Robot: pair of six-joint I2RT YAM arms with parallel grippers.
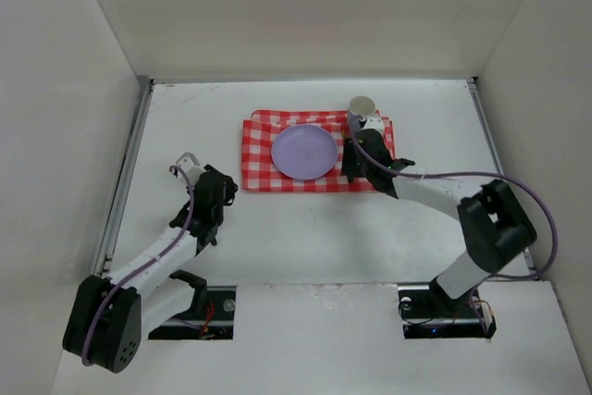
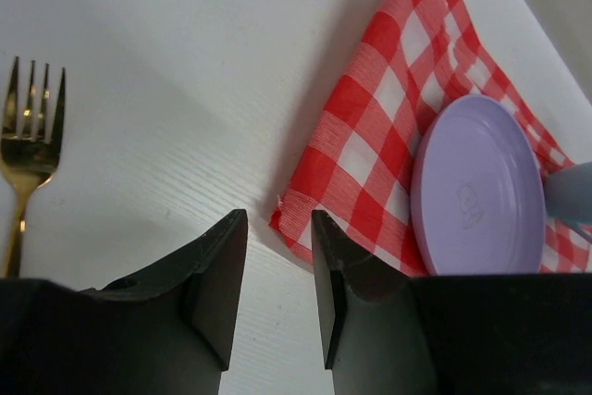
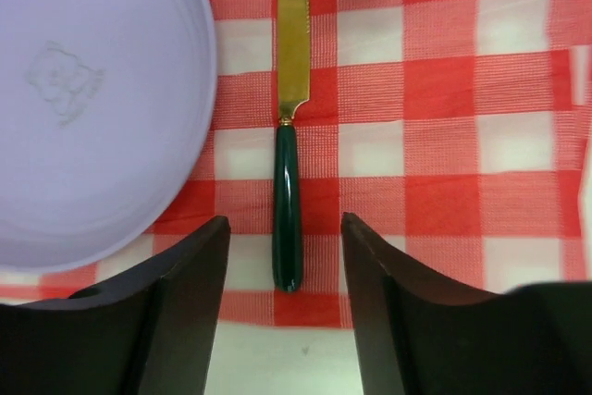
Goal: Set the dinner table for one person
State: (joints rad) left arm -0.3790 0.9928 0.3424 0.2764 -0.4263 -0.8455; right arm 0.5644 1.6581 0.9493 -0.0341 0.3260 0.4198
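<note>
On the white dinner table (image 1: 305,228) lies a red-and-white checked cloth (image 1: 259,150) with a lilac plate (image 1: 303,153) on it. In the right wrist view a knife (image 3: 288,182) with a dark green handle and gold blade lies on the cloth (image 3: 444,90), just right of the plate (image 3: 83,108). My right gripper (image 3: 285,228) hangs open over the handle's near end, touching nothing. My left gripper (image 2: 277,224) is open and empty above bare table by the cloth's corner (image 2: 388,108). A gold fork (image 2: 30,145) lies on the table to its left.
A grey cup (image 1: 362,108) stands at the cloth's far right corner, just beyond my right gripper (image 1: 351,171). Metal rails (image 1: 129,164) edge the table, with white walls behind and at both sides. My left gripper (image 1: 211,193) is left of the cloth.
</note>
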